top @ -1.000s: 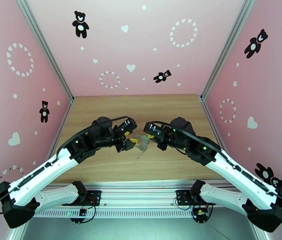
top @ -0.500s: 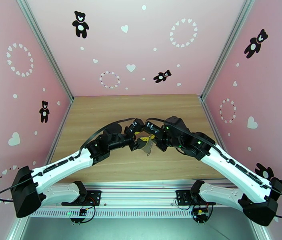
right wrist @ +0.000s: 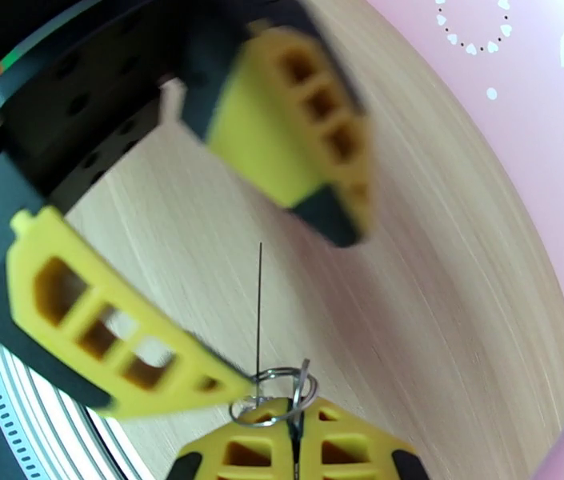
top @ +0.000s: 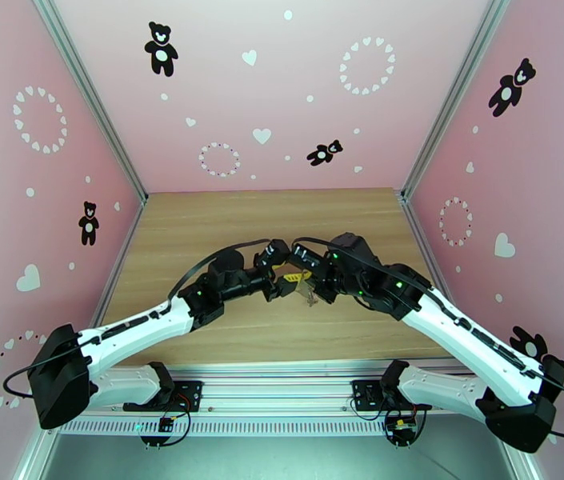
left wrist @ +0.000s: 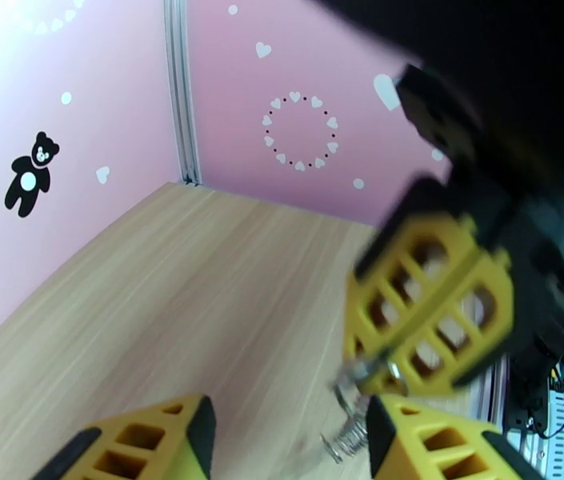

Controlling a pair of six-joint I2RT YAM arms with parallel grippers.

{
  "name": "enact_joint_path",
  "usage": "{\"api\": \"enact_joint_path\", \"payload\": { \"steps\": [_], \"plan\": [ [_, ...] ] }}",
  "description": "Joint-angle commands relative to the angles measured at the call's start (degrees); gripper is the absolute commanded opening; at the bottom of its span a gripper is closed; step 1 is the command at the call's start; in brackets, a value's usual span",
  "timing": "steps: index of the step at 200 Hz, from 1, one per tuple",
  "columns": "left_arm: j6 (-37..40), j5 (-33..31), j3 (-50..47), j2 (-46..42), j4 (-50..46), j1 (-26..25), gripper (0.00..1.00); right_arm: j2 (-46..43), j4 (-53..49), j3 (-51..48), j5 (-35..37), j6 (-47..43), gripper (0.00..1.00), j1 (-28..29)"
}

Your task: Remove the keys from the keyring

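The right gripper (right wrist: 294, 432) is pinched shut on the keyring (right wrist: 278, 389), clamping its small ring cluster, from which a thin wire rises. Just beyond, the left gripper (left wrist: 288, 422) stands partly open, one finger (right wrist: 122, 338) tipped against the rings and the other apart. Seen from above, the small metallic cluster dangling over the wooden table (top: 202, 226) is the keys (top: 310, 298).

Bench (top: 202, 226): pale wood-grain top, grain running side to side in the overhead view. Same grain visible in both wrist views. Bordered at back and both sides by pink walls (top: 226, 90) on aluminium posts (top: 92, 98); closed along the near edge by a silvery rail (top: 282, 368). Keyring (top: 308, 296) over the centre; contact with the surface not discernible.
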Motion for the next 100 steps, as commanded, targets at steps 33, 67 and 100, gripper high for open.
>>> {"api": "enact_joint_path", "payload": {
  "steps": [33, 67, 100],
  "plan": [
    [-0.3, 0.3, -2.8, -0.7, 7.5, -0.5, 0.59, -0.3, 2.5, 1.8, -3.2, 0.6, 0.0, -0.4],
    [1.3, -1.1, -2.4, 1.9, 12.3, -1.2, 0.58, -0.8, 3.4, 1.8, -6.2, 0.9, 0.0, -0.4],
    [3.3, 5.0, 0.7, 3.5, 6.6, -0.6, 0.49, -1.7, 2.1, 2.9, -5.0, 0.3, 0.0, -0.3]
  ]
}}
